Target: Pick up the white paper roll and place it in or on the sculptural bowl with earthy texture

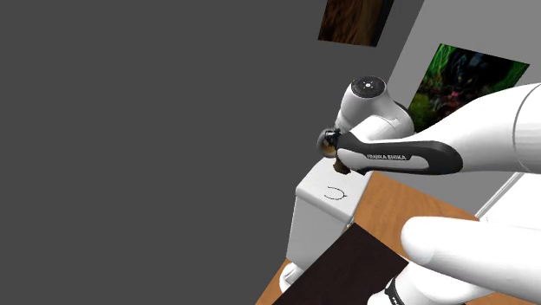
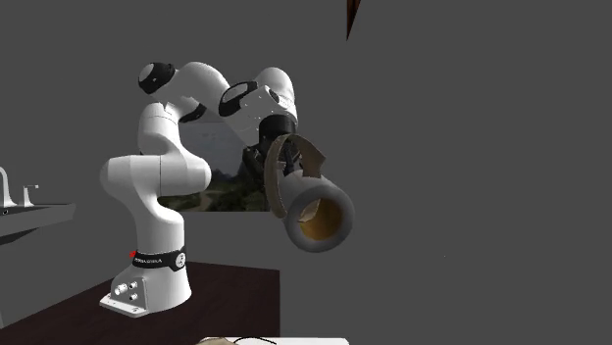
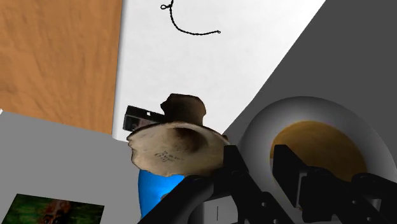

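**Paper roll aloft.** A white Franka arm holds a pale grey paper roll in the air. The black gripper is pinched narrow on the roll's wall — one finger sits inside the tan core, the other on the outer face. In the second exterior view the roll hangs just below the gripper, clear of every surface, with its open end turned toward the camera.

Just beside the gripper, on the side of the outer finger, is the sculptural bowl. It is tan and rough-textured, with a dark brown lump rising behind its rim. Whether the bowl touches the finger, and what bears it, cannot be told. A blue shape shows directly under the bowl.

Farther out along the gripper's line of sight lies a white block with a thin black cord looped on its top. A wooden surface runs alongside the block. Well back from the gripper, the arm's base stands on its dark stand.
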You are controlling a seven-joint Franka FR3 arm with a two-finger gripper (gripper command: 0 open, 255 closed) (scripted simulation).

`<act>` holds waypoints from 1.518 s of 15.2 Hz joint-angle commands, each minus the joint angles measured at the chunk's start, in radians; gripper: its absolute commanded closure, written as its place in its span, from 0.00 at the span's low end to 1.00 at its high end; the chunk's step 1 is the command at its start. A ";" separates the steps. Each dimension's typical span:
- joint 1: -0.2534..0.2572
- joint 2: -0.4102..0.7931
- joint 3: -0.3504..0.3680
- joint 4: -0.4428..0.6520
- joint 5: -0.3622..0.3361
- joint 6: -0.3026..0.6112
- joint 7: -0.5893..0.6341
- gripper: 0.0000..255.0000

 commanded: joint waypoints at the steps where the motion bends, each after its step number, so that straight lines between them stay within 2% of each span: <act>1: 0.007 -0.008 -0.018 0.018 0.003 -0.026 -0.018 1.00; 5: 0.017 -0.022 -0.041 0.048 0.007 -0.069 -0.042 1.00; 15: -0.215 0.230 -0.155 0.154 -0.128 0.143 -0.191 1.00; 22: -0.353 0.447 -0.195 0.308 -0.221 0.225 -0.262 1.00; 23: -0.384 0.506 -0.202 0.359 -0.244 0.236 -0.279 1.00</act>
